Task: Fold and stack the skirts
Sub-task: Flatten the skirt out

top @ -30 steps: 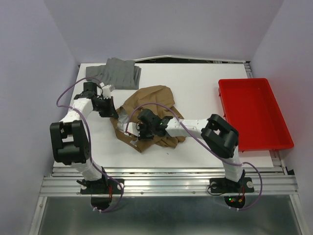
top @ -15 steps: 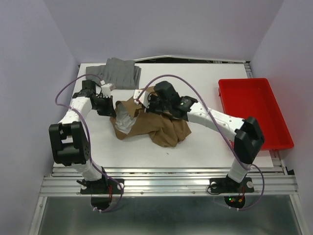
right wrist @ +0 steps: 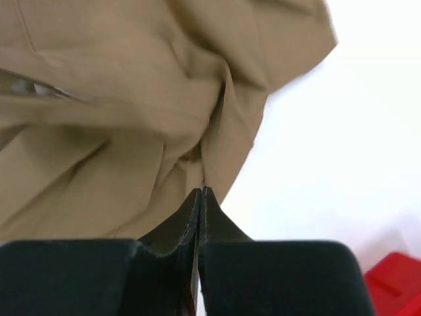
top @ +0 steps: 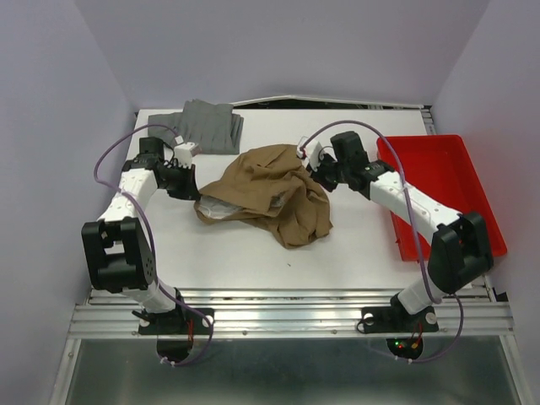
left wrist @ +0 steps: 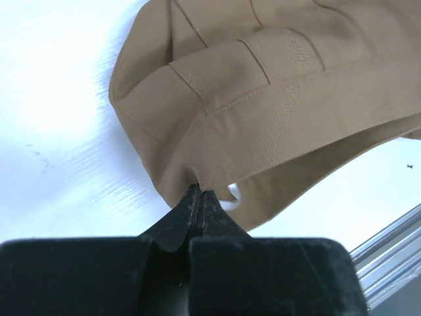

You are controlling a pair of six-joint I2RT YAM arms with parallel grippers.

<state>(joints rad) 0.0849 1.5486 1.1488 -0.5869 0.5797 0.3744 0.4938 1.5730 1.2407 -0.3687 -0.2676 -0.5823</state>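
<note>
Seemingly halfway, the grey skirt [top: 205,126] lies folded at the far left of the bench [top: 354,245], while the tan skirt [top: 270,190] sprawls rumpled mid-bench, pinched at its left edge by the closed left gripper [top: 196,192], with the closed right gripper [top: 310,160] empty above its right edge, awaiting folding and stacking.

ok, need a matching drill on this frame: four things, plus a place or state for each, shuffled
1 tan-brown pleated cloth skirt
2 mid-grey pleated cloth skirt
3 red plastic tray
4 left claw

a folded, far left corner
b shut on a cloth edge
c right side of the white table
d crumpled, mid-table

Pairs: 1-d, 2-a, 3-c, 4-b
</note>
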